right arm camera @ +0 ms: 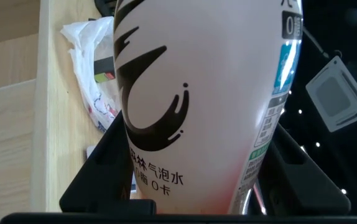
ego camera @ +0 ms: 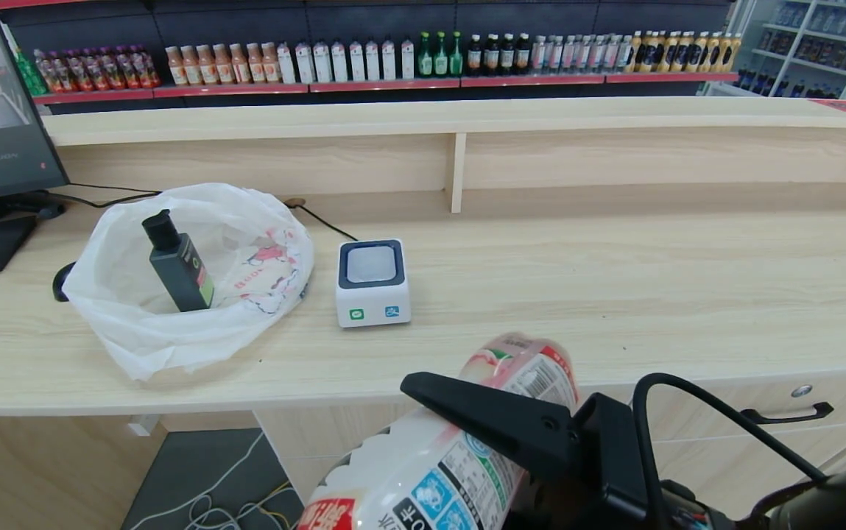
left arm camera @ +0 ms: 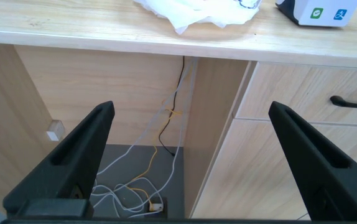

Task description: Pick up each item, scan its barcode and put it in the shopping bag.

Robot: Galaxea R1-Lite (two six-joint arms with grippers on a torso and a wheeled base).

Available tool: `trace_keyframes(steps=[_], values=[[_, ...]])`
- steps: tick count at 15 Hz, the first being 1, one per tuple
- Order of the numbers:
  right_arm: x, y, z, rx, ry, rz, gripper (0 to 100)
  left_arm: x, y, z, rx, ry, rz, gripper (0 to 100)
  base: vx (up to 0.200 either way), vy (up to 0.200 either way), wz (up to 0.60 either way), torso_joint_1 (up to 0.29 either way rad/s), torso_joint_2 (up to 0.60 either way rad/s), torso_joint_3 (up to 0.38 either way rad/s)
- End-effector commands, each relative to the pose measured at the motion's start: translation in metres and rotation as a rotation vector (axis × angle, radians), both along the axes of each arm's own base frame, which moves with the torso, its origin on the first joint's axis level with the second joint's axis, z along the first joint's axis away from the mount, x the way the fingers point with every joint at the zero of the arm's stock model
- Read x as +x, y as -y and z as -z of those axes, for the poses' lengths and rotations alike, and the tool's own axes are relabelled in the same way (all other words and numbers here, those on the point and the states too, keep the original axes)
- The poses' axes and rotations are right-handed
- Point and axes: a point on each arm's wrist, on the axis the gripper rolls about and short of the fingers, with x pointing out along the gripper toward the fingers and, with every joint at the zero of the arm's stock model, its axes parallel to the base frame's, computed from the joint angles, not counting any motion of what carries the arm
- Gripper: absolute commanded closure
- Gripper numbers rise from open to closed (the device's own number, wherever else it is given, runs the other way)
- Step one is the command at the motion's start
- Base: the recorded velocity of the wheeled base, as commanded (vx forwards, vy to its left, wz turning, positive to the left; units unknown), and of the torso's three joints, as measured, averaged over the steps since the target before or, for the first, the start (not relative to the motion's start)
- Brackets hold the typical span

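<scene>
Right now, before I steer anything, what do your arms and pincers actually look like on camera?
Both are matte black with no markings that I can see. The left pincer has two long, flat fingers that narrow like wedges toward the tips. The right pincer has the same wedge shape, and a black cable arches in a loop over the wrist behind it.

The bottle (ego camera: 393,471) is cut off below.

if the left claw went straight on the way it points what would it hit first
Likely the counter top near its front edge, or the white bag on it. The open left claw aims slightly down toward the counter; depth is unclear.
</scene>
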Motion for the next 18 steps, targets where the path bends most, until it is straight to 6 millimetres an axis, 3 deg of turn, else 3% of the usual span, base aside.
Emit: trace_keyframes(steps=[1, 10, 13, 15, 18], values=[[0.000, 0.000, 0.001, 0.001, -0.010, -0.001, 100, 0.000, 0.000, 0.000, -0.001, 0.000, -0.001, 0, 0.000, 0.000, 0.00, 0.000, 0.00, 0.000], [0.012, 0.000, 0.016, 0.069, -0.325, -0.044, 100, 0.000, 0.000, 0.000, -0.001, 0.000, -0.001, 0, 0.000, 0.000, 0.00, 0.000, 0.00, 0.000], [0.025, 0.002, 0.009, 0.182, -0.489, -0.082, 100, 0.000, 0.000, 0.000, -0.001, 0.000, -0.001, 0, 0.000, 0.000, 0.00, 0.000, 0.00, 0.000], [0.036, 0.007, -0.010, 0.300, -0.538, -0.101, 100, 0.000, 0.000, 0.000, -0.001, 0.000, -0.002, 0, 0.000, 0.000, 0.00, 0.000, 0.00, 0.000], [0.050, 0.014, -0.022, 0.446, -0.723, -0.182, 100, 0.000, 0.000, 0.000, -0.001, 0.000, -0.001, 0, 0.000, 0.000, 0.00, 0.000, 0.00, 0.000]])
